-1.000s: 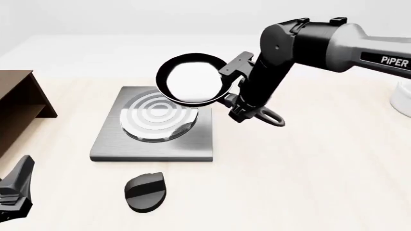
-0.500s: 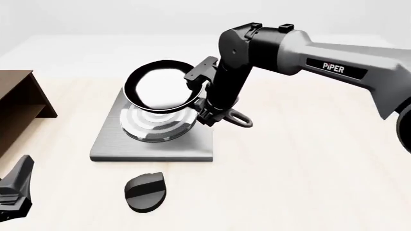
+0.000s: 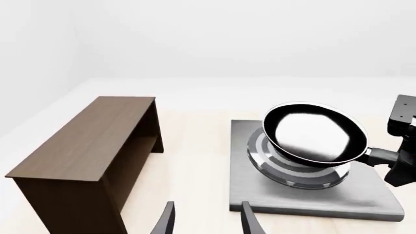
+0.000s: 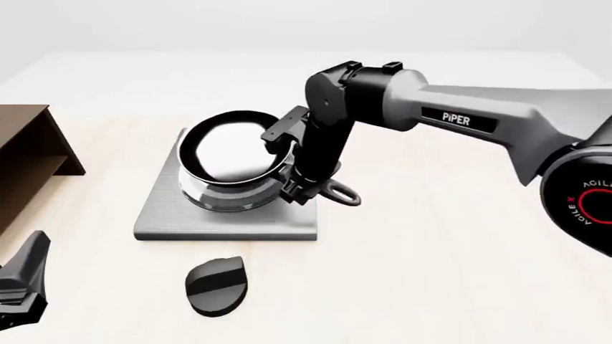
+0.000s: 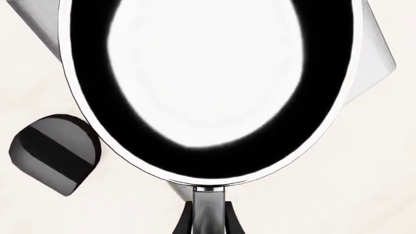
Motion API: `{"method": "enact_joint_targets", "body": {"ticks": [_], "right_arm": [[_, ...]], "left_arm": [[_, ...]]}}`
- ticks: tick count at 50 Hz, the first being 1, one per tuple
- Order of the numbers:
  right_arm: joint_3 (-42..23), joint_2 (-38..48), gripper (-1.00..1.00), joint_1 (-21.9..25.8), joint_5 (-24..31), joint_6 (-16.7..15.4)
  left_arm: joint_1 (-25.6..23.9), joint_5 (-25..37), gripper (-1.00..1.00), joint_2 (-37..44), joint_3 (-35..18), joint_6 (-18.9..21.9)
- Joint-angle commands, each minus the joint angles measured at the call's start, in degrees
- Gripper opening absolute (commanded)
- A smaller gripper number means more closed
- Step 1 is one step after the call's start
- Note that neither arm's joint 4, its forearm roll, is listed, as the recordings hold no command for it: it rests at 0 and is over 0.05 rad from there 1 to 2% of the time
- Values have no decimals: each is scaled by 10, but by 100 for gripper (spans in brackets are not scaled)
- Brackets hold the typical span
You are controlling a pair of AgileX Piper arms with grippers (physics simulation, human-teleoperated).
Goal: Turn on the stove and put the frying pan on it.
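The frying pan (image 4: 228, 152), round and black with a glossy inside, is tilted low over the burner rings of the grey stove (image 4: 163, 215); whether it touches them I cannot tell. My right gripper (image 4: 294, 186) is shut on the pan's handle, whose loop end (image 4: 342, 193) sticks out to the right. The right wrist view shows the pan (image 5: 208, 73) filling the picture, with the right gripper (image 5: 208, 222) clamped on the handle. The black oval knob (image 4: 217, 285) lies in front of the stove. My left gripper (image 4: 19, 290) rests at the front left, open and holding nothing (image 3: 208, 222).
A brown wooden shelf (image 4: 29, 150) stands left of the stove and shows as a long brown block (image 3: 85, 146) in the left wrist view. The knob (image 5: 55, 153) sits beside the pan in the right wrist view. Bare table lies right of the stove.
The right arm has carried the pan leftward and down, from above the stove's back right corner to low over the burner rings. The left gripper and the knob have stayed put.
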Motion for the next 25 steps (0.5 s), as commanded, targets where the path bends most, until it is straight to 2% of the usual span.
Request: {"method": "enact_joint_targets", "body": {"ticks": [1,25], "right_arm": [[6,8,-100,9,-24,27],[-13,54,-100,2,-43,38]], "left_arm": [[0,0,100,0,0,-1],[2,-3,100,0,0,-4]]}}
